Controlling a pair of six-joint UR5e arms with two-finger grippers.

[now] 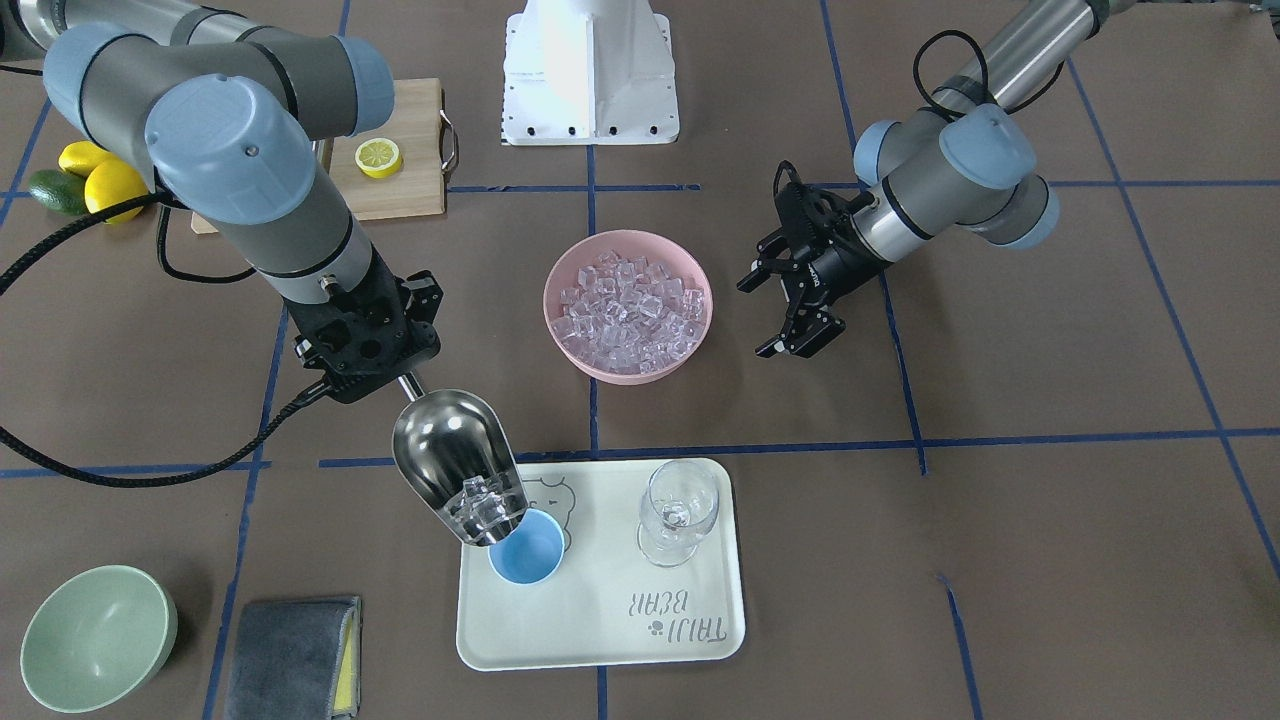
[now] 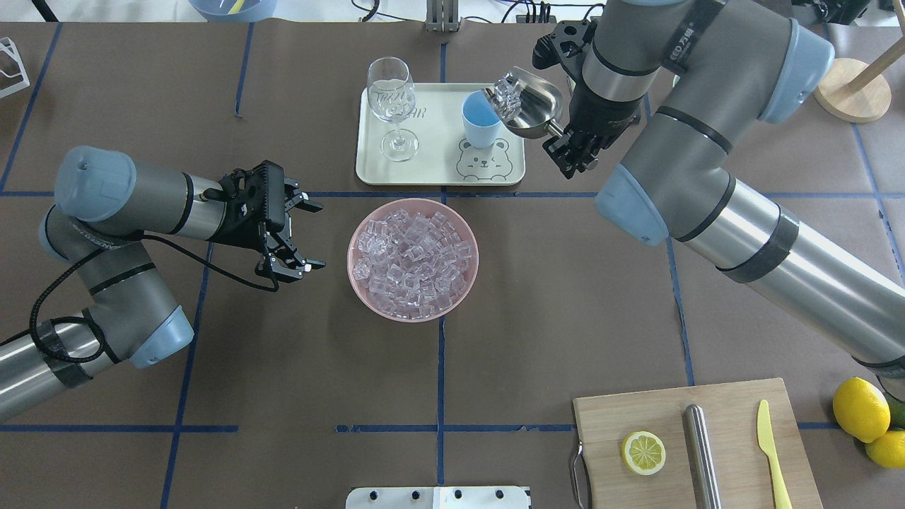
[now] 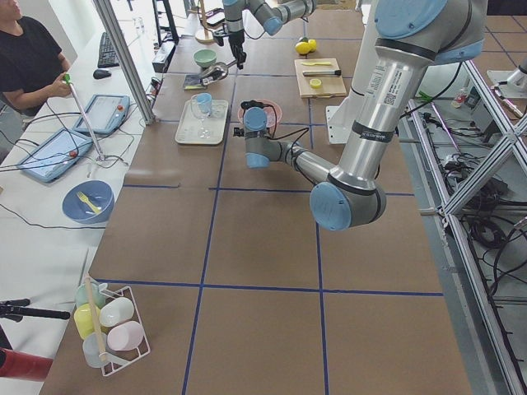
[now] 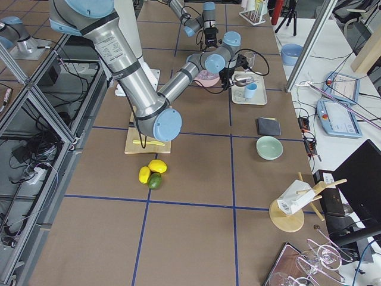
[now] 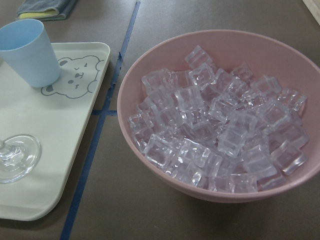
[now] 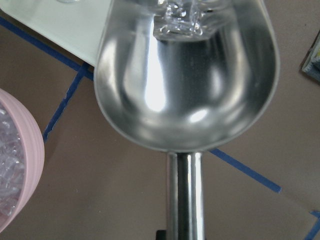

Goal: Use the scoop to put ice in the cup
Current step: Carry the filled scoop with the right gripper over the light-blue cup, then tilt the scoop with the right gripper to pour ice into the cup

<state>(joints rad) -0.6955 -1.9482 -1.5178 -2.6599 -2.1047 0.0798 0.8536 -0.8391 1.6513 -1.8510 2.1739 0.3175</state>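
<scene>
My right gripper [image 1: 402, 378] is shut on the short handle of the steel scoop [image 1: 455, 455]. The scoop tilts down toward the light-blue cup [image 1: 528, 550] on the tray, and its mouth is over the cup's rim. Several clear ice cubes [image 1: 485, 505] lie at the scoop's lip; the right wrist view shows them at the far end [image 6: 182, 17]. A pink bowl [image 2: 362, 293] full of ice [image 2: 413, 254] stands mid-table. My left gripper [image 2: 314, 237] is open and empty beside the bowl, facing it. The cup also shows in the left wrist view [image 5: 30, 52].
A clear stemmed glass [image 1: 678, 510] stands on the cream tray [image 1: 600, 630] beside the cup. A pale green bowl [image 1: 95, 638] and a grey cloth [image 1: 295, 655] lie near the tray. A cutting board [image 2: 728, 417] holds a lemon half, a steel cylinder and a yellow knife.
</scene>
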